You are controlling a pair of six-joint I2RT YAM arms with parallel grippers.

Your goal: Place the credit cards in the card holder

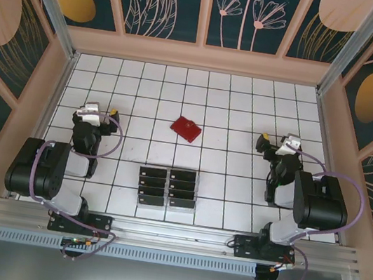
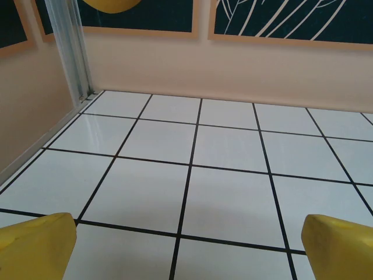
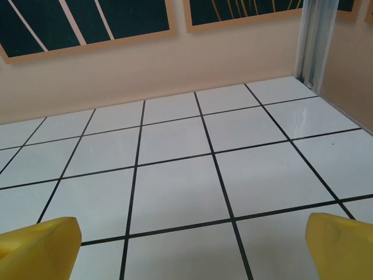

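The red card holder [image 1: 187, 129] lies flat and slightly skewed on the white tiled table [image 1: 249, 100], about mid-table and on the centre line between the two arms. The credit cards [image 1: 167, 188] sit nearer the bases, in two short columns side by side, just behind the front rail [image 1: 171, 235]. Whether a rack holds them cannot be told from above. One row of bare tiles separates the cards from the holder. The left gripper [image 1: 102, 112] rests to the left of the holder, well apart from it, with its arm folded back and a lilac cable [image 1: 111, 144] looping round it. The right gripper [image 1: 278, 143] mirrors it on the right side, about as far from the holder. In the left wrist view, the left gripper [image 2: 189, 251] is spread wide, its yellow fingers [image 2: 35, 248] at the bottom corners with only tile between them. It faces the back wall [image 2: 233, 64] and a metal corner post [image 2: 70, 46]. The right gripper [image 3: 192, 251] is likewise spread wide and holds nothing. Its yellow fingers [image 3: 344, 245] frame bare tile, and beyond them are the wall and a metal post [image 3: 315, 41] at the right.
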